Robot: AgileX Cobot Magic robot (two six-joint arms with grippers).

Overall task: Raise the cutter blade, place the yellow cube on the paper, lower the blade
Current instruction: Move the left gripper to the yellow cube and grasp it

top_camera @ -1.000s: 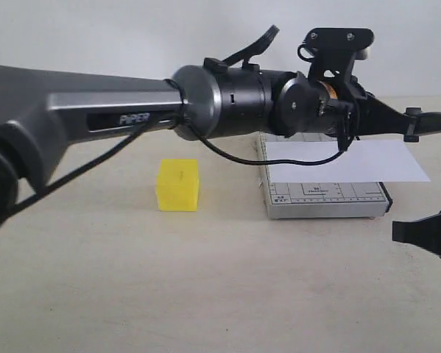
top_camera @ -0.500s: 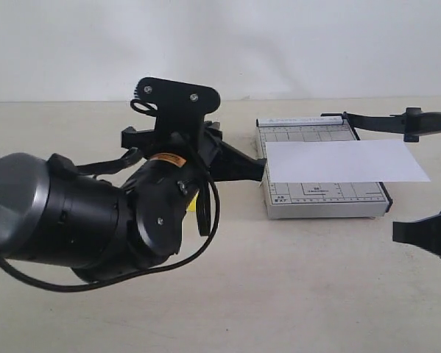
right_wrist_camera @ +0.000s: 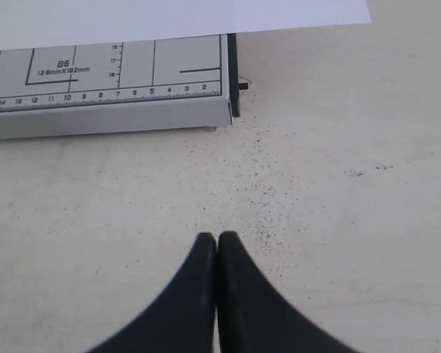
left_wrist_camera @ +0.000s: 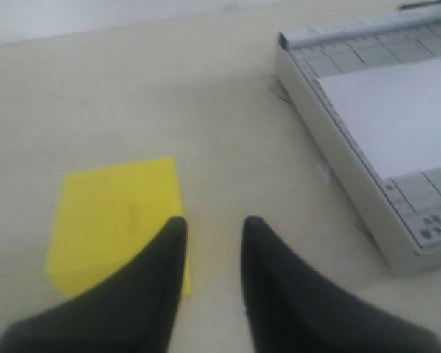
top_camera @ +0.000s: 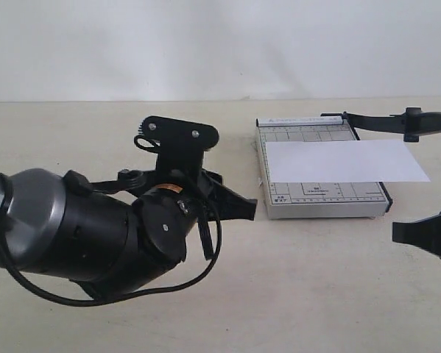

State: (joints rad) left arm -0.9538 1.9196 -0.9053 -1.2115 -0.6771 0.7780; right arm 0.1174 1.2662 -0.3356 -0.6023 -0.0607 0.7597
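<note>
Step in hand (judged): blade is up, next is picking the cube.

- Table [top_camera: 316, 294]: pale, bare apart from the items below.
- Left arm [top_camera: 58, 228]: low over the table, on the left side of the exterior view, short of the cutter. It blocks the cube there.
- Base [top_camera: 323, 202]: grey and gridded, flat on the table.
- Paper [top_camera: 345, 160]: lies across the base and overhangs its right edge.
- Blade [top_camera: 389, 121]: runs from the base's far corner out to the right and looks lifted clear of the paper.
- Cube [left_wrist_camera: 117, 220]: on the table, well apart from the base, seen only in the left wrist view.
- Left gripper [left_wrist_camera: 214, 224]: parted a little and empty. It is off-centre to the cube, with one fingertip over the cube's edge and the other over bare table.
- Right gripper [right_wrist_camera: 217, 239]: clenched with fingers touching, holding nothing, above the table near the base's corner.

To do it well:
1. The gap looks narrower than the cube, so widen it before descending.
2. Shift sideways until the cube sits between the fingers.
3. Square the fingers to two opposite faces.
4. Descend, then close. A fingertip landing on top would push or tip the cube.

Containers: none in view. The base carries only the paper, and the cube is not on it yet.
</note>
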